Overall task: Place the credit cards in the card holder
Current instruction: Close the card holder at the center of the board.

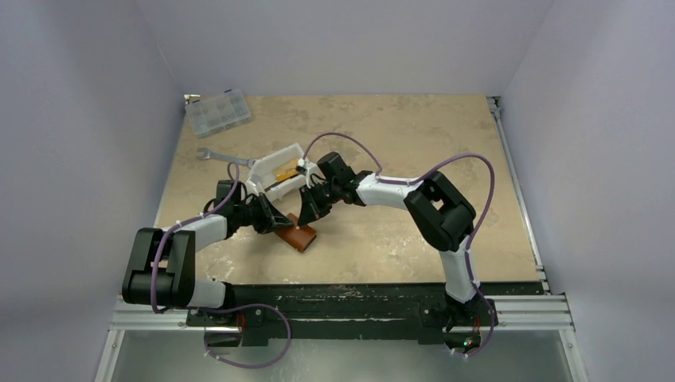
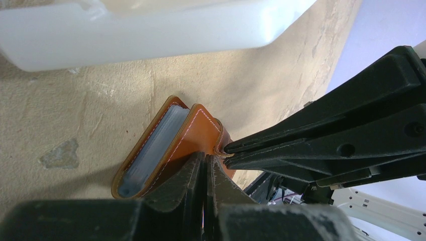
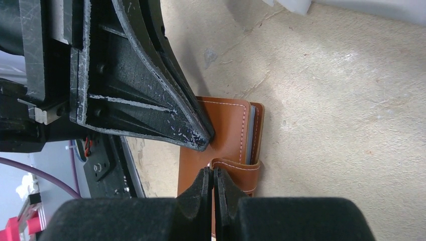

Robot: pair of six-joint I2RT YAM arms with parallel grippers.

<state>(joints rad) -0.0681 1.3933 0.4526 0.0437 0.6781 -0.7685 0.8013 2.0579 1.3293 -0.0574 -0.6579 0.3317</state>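
Near the front of the desk [image 1: 398, 143], left of centre, the right hand [image 3: 213, 172] is pinched shut on the closing strap [image 3: 242, 169] of the card holder [image 3: 228, 128]. Its two black fingertips meet on the strap's free end, where the tab wraps round the holder's open edge. The left hand [image 2: 205, 159] comes in from the opposite side, also closed, with its fingers pressed flat together. Its tips rest against the brown leather cover just beside the strap. Whether any leather is caught between them cannot be told from either wrist view. The tips of the two hands sit very near each other, almost touching over the holder.

The card holder lies on the desk under both hands, nearly folded. White stitching runs along its edges, and a pale grey-blue inner layer shows in the narrow gap between the covers. In the top view it sits just in front of the two hands, toward the arm bases.

Just beyond the holder is the white tray [image 2: 150, 35], set at an angle, with an orange-yellow card [image 1: 282, 170] lying inside it. The left arm's wrist is close to the tray's near corner. Farther back and to the left a silver wrench [image 1: 225, 157] lies flat on the desk. A clear compartmented box [image 1: 216, 112] sits at the far left corner, well apart from everything else.
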